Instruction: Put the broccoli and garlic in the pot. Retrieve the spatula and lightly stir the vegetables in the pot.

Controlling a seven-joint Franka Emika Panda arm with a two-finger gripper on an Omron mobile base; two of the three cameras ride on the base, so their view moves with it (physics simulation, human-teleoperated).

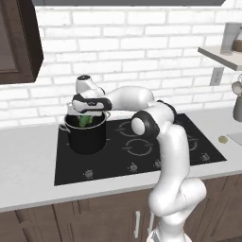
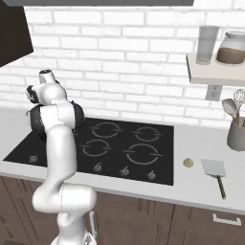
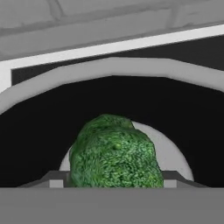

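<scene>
Above the cooktop [image 1: 142, 146], at its rear left burner, the white arm [image 1: 165, 142] reaches leftward so that the claw [image 1: 85, 116] hangs over the mouth of the pot [image 1: 86, 134]. Left base view: the pot, black and deep, stands upright on the burner, with a small silvery handle visible on its left side. The broccoli [image 1: 85, 120], a bright-green floret, sits between the claw's fingers at the level of the pot's rim. Hand view: the broccoli [image 3: 114, 155] lies between the two finger tips, with the pale rim of the pot [image 3: 109, 68] arching behind it and the dark interior below. The claw is pinching the broccoli with its fingers set fairly wide; the floret does not touch the pot's bottom. Right base view: the arm's own joints stand in front of the pot and claw. On the bench [image 2: 196, 143] to the right of the cooktop [image 2: 124, 143] lie a small pale round item [image 2: 188, 162], near the cooktop's edge, and a spatula [image 2: 216, 174] just beyond it, blade toward the wall. A grey utensil holder [image 2: 236, 134] stands further back, beneath a wall shelf [image 2: 210, 72] carrying a glass [image 2: 207, 44] and a jar [image 2: 231, 48].
</scene>
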